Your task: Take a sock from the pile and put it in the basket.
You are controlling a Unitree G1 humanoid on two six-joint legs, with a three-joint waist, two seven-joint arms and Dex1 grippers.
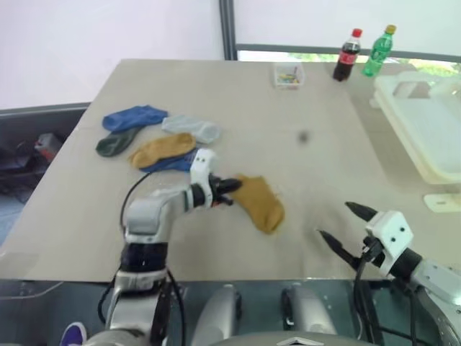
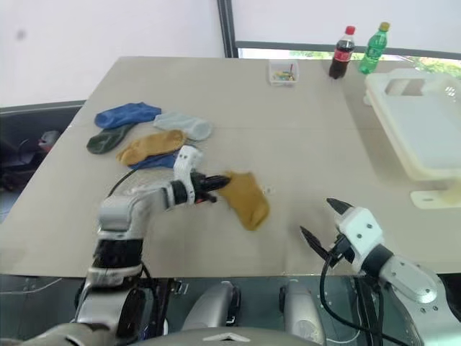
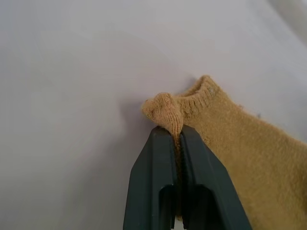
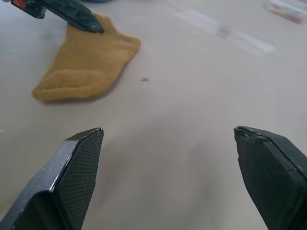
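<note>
The matte beige worktop (image 1: 302,173) is seen to carry, at its right edge, the smooth off-white plastic basket (image 1: 425,122), cut off by the frame, and near its left edge the pile (image 1: 155,137) of soft knitted socks. A mustard ribbed sock (image 1: 261,202) lies flat toward the front edge, its bunched cuff pinched by the left claw (image 1: 229,189), while the right claw (image 1: 344,223) is held spread above bare worktop.

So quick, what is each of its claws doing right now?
Left gripper: closed, pinching the cuff of the mustard sock lying on the table.
Right gripper: wide open, holding nothing, above bare table.
</note>
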